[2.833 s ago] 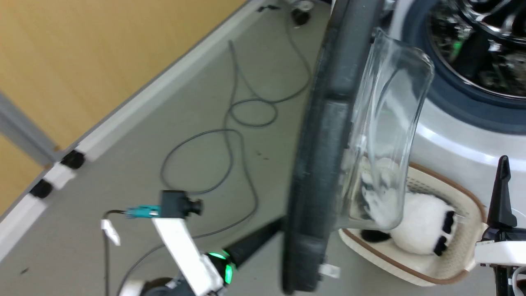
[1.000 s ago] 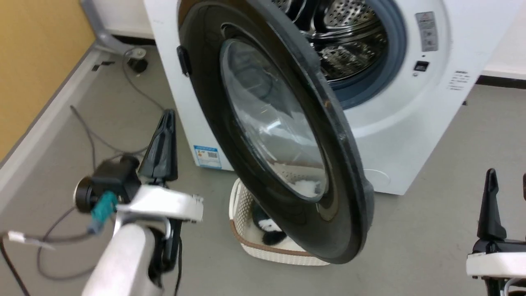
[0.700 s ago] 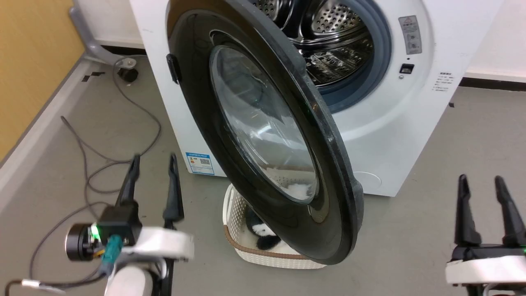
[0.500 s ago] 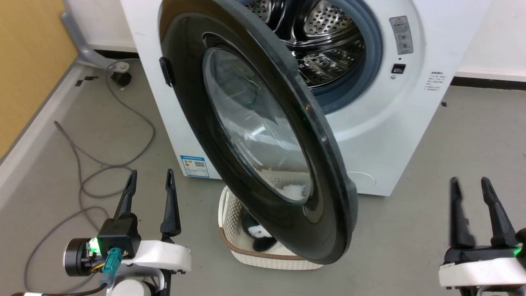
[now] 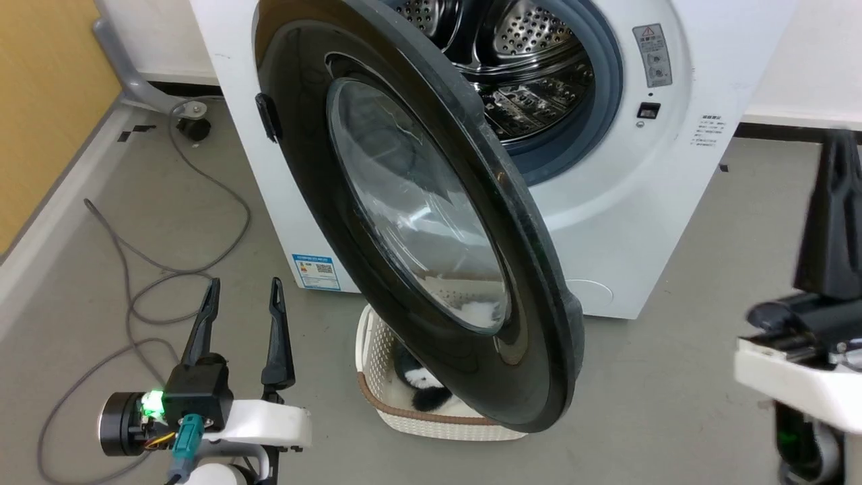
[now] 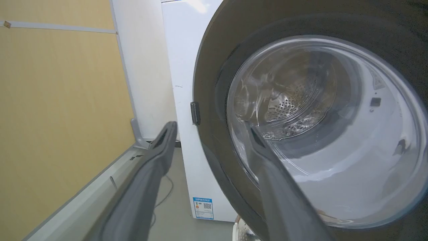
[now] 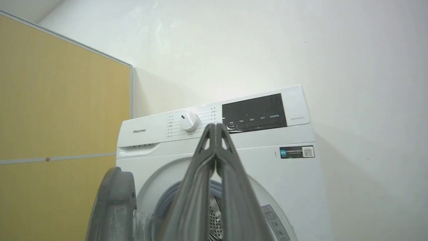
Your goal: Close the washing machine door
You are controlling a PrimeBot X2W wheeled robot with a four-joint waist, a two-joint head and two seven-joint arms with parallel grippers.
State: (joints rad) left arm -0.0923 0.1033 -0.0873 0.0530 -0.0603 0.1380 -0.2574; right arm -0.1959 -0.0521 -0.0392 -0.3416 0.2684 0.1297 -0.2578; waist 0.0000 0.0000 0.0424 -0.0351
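While the grey floor (image 5: 673, 404) runs back to the white wall, the washing machine (image 5: 626, 222) stands at that far edge, white and square, its steel drum (image 5: 532, 40) in plain sight inside the grey gasket (image 5: 603, 101). And the washing machine door (image 5: 417, 215) is wide open! It hangs from the left side of the opening, and its glossy black rim and bulging glass swing out over the floor, well clear of the machine's front. The latch side is the part nearest the robot.

Down below, a cream basket (image 5: 374, 337) sits on the floor against the foot of the machine, half tucked under the door's lower edge. A black and white plush toy (image 5: 421, 391) lies inside it.

Now the arms. The left gripper (image 5: 244, 286) hovers low over the floor to the left of the door, touching nothing, its two fingers spread apart. From its wrist camera those fingers point at the door's rim and glass. The right gripper (image 5: 835, 145) is raised at the far right, away from the door. Its wrist camera shows the fingertips pressed together, holding nothing, and aimed at the control panel.

A grey cable (image 5: 247, 215) loops across the floor on the left, and a small blue sticker (image 5: 313, 269) sits low on the machine's front.
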